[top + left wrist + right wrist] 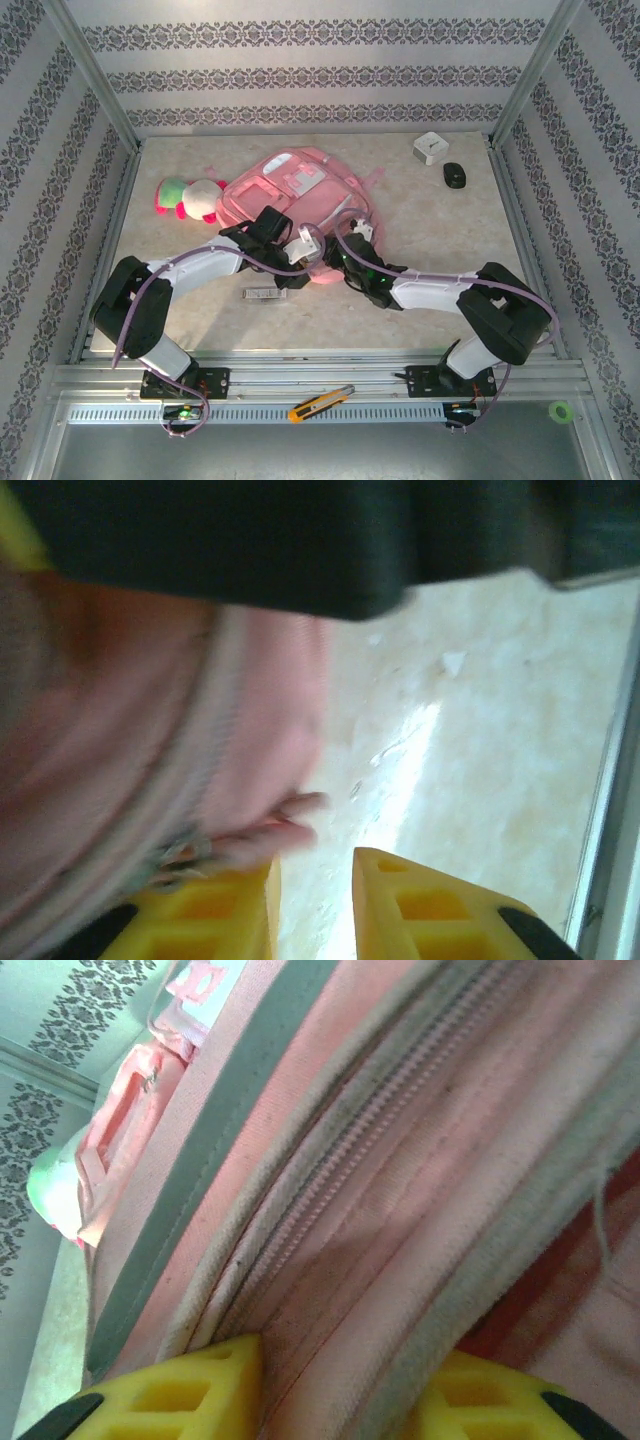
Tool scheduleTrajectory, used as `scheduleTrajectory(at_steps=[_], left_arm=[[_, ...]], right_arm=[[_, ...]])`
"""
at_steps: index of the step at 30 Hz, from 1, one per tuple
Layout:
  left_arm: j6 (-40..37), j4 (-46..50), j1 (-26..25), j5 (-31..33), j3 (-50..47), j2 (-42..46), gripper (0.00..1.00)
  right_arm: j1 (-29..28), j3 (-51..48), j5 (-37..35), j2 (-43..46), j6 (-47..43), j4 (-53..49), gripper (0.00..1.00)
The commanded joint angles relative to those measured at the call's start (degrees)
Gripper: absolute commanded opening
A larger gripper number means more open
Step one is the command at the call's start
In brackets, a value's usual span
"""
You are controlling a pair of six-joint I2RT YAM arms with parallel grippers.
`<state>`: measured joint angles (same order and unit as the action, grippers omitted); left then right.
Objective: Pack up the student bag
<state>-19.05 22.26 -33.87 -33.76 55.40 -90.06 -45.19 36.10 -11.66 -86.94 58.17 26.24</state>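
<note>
The student bag [290, 190] is lying flat on the table [450, 230] toward its far middle, with a plush toy [190, 197] just beside its left side. The right gripper [345, 1355] is letting go of the bag's near right edge, its yellow fingers [190, 1380] opening with a fold of pink fabric and a zip [400, 1130] between them. The left gripper [315, 865] is hanging at the bag's near edge with its jaws standing apart, bare table showing in the gap and the pink fabric brushing its left finger.
</note>
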Motion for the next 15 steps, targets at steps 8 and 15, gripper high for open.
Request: scheduleTrajectory(at_steps=[8,15], left_arm=[[-20.26,-0.03,5.91,0.47,0.77,13.80,0.61],[-36.63,-10.63,8.17,4.27,-5.90,12.93,0.65]], right_arm=[[5.68,-6.80,11.59,23.04,-13.43,-14.00,0.46],[4.11,-8.88,17.96,31.84,-17.89,-19.82,0.50]])
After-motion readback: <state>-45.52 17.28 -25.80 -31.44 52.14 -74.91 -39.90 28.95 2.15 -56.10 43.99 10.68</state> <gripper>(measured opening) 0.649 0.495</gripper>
